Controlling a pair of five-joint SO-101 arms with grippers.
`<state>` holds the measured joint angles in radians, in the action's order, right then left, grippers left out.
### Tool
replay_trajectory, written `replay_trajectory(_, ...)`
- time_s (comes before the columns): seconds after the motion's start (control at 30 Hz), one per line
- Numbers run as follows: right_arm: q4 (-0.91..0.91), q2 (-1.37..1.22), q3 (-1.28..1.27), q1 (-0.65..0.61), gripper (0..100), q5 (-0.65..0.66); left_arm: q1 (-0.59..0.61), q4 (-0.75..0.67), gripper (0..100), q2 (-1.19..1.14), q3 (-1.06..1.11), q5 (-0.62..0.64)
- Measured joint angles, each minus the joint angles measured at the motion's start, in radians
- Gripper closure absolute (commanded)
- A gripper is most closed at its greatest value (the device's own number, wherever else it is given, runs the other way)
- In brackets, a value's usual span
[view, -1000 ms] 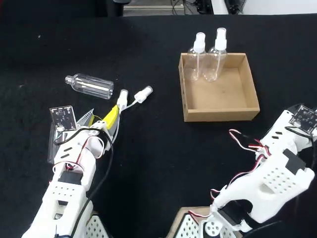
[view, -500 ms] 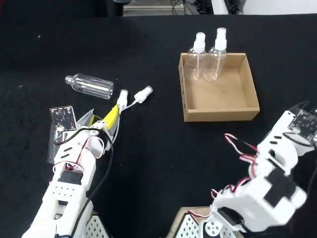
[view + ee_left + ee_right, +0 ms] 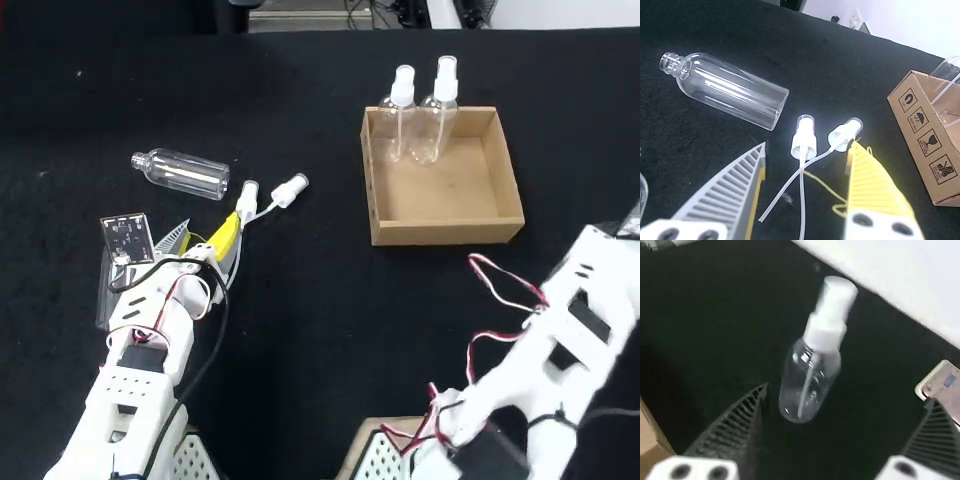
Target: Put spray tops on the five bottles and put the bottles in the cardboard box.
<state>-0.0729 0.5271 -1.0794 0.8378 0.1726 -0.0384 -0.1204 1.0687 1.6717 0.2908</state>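
An uncapped clear bottle [image 3: 180, 172] [image 3: 725, 90] lies on its side on the black table. Two loose spray tops [image 3: 247, 192] [image 3: 290, 190] lie just right of it, their tubes crossing [image 3: 804, 143] [image 3: 845, 135]. My left gripper [image 3: 210, 225] [image 3: 808, 147] stands open right in front of these tops, grey and yellow fingers on either side. The cardboard box [image 3: 443, 235] [image 3: 935, 135] holds two capped bottles [image 3: 398, 120] [image 3: 438, 115] upright at its far wall. My right gripper [image 3: 847, 397] is open in front of a third capped bottle [image 3: 812, 375] that stands upright, not touching it.
The right arm [image 3: 560, 330] stretches out past the high view's right edge. A corner of the box [image 3: 647, 440] and a small pale flat object [image 3: 937, 382] show in the right wrist view. Another clear bottle [image 3: 110, 290] lies beside the left arm.
The right arm has swung and stretched out toward the right edge, its wrist leaving the high view. The left arm and the things on the table have not moved.
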Motion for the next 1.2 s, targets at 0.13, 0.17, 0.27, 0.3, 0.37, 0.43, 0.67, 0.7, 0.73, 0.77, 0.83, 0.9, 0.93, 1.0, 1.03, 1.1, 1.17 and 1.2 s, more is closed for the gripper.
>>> replay_trajectory(0.13,-0.031,0.006,0.000,0.002,59.6,0.012,0.000,0.000,75,0.000,0.000,0.000)
replay_trajectory(0.17,-0.043,0.006,0.003,0.006,59.6,0.029,0.000,0.000,75,0.000,0.000,0.000)
replay_trajectory(0.27,-0.095,-0.015,0.063,0.008,59.6,0.077,0.000,0.000,75,0.000,0.000,0.000)
replay_trajectory(0.3,-0.103,-0.035,0.089,0.006,59.6,0.083,0.000,0.000,75,0.000,0.000,0.000)
replay_trajectory(0.37,-0.110,-0.092,0.144,0.006,59.6,0.089,0.000,0.000,75,0.000,0.000,0.000)
replay_trajectory(0.43,-0.110,-0.160,0.198,0.006,59.6,0.092,0.000,0.000,75,0.000,0.000,0.000)
replay_trajectory(0.67,-0.110,-0.341,0.307,-0.012,59.6,0.098,0.000,0.000,75,0.000,0.000,0.000)
replay_trajectory(0.7,-0.110,-0.351,0.313,-0.023,59.6,0.098,0.000,0.000,75,0.000,0.000,0.000)
replay_trajectory(0.73,-0.110,-0.358,0.315,-0.032,59.6,0.098,0.000,0.000,75,0.000,0.000,0.000)
replay_trajectory(0.77,-0.110,-0.362,0.316,-0.040,59.6,0.098,0.000,0.000,75,0.000,0.000,0.000)
replay_trajectory(0.83,-0.110,-0.364,0.316,-0.049,59.6,0.098,0.000,0.000,75,0.000,0.000,0.000)
replay_trajectory(0.9,-0.110,-0.364,0.316,-0.052,59.6,0.098,0.000,0.000,75,0.000,0.000,0.000)
replay_trajectory(0.93,-0.110,-0.364,0.316,-0.052,59.6,0.098,0.000,0.000,75,0.000,0.000,0.000)
replay_trajectory(1.0,-0.110,-0.368,0.316,-0.052,59.6,0.098,0.000,0.000,75,0.000,0.000,0.000)
replay_trajectory(1.03,-0.110,-0.370,0.316,-0.052,59.6,0.098,0.000,0.000,75,0.000,0.000,0.000)
replay_trajectory(1.1,-0.084,-0.370,0.316,-0.052,59.6,0.098,0.000,0.000,75,0.000,0.000,0.000)
replay_trajectory(1.17,-0.048,-0.394,0.321,-0.052,59.6,0.098,0.000,0.000,75,0.000,0.000,0.000)
replay_trajectory(1.2,-0.034,-0.417,0.325,-0.052,59.6,0.098,0.000,0.000,75,0.000,0.000,0.000)
